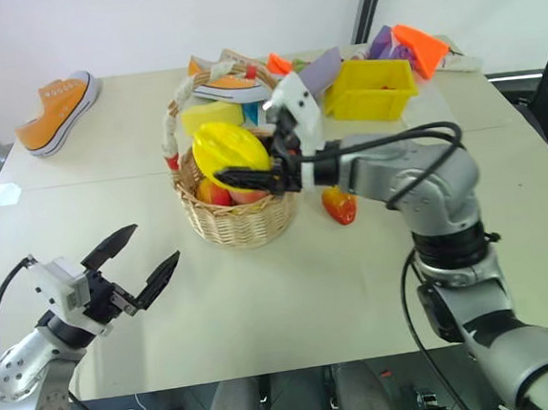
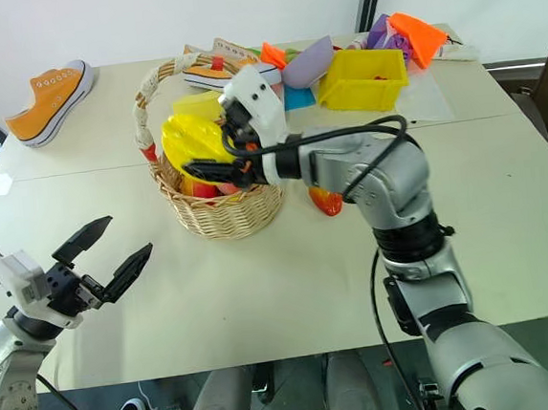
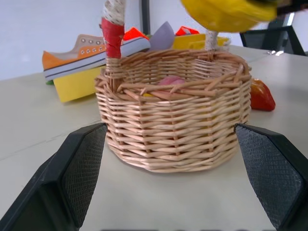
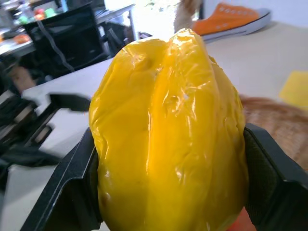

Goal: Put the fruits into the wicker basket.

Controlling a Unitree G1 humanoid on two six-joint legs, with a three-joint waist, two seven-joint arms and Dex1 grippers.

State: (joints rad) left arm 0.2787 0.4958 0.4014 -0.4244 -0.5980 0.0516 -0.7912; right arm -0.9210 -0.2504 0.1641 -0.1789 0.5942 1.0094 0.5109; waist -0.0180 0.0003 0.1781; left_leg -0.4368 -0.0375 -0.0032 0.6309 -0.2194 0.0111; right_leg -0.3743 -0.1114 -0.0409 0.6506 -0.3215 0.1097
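Indoors, pale table [image 1: 358,284] — white wall [image 1: 143,25] behind — cluttered far edge

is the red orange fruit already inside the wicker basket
No, the red-orange fruit lies on the table beside the wicker basket, outside its rim.

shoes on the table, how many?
2: an orange shoe at the table's far left, and a second shoe just behind the wicker basket. The clutter could hide more.
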